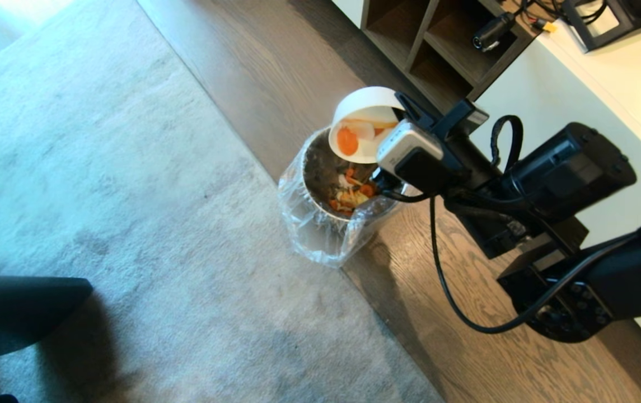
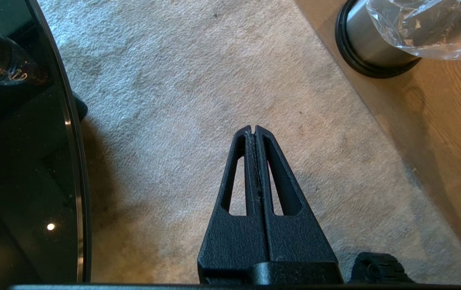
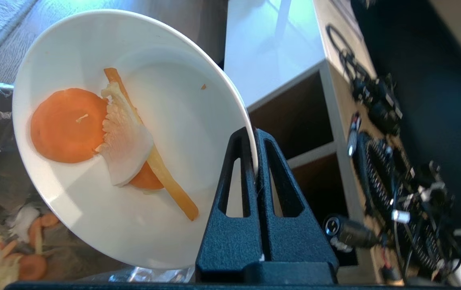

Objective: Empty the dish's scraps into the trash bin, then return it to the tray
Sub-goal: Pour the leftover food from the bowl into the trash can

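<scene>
Grey carpet (image 1: 102, 184) beside wood floor (image 1: 410, 313) under trash bin (image 1: 326, 207).

Matte black right arm (image 1: 572, 168), looped black cable, textured slotted tool (image 3: 256, 133)

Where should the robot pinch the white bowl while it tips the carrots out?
On the thin rim, judging from this. The dish is tilted over the trash bin, and the right gripper is shut on its rim at the raised edge, one finger inside, one outside. Coming from that side leaves the low edge free for the scraps to slide out.
</scene>
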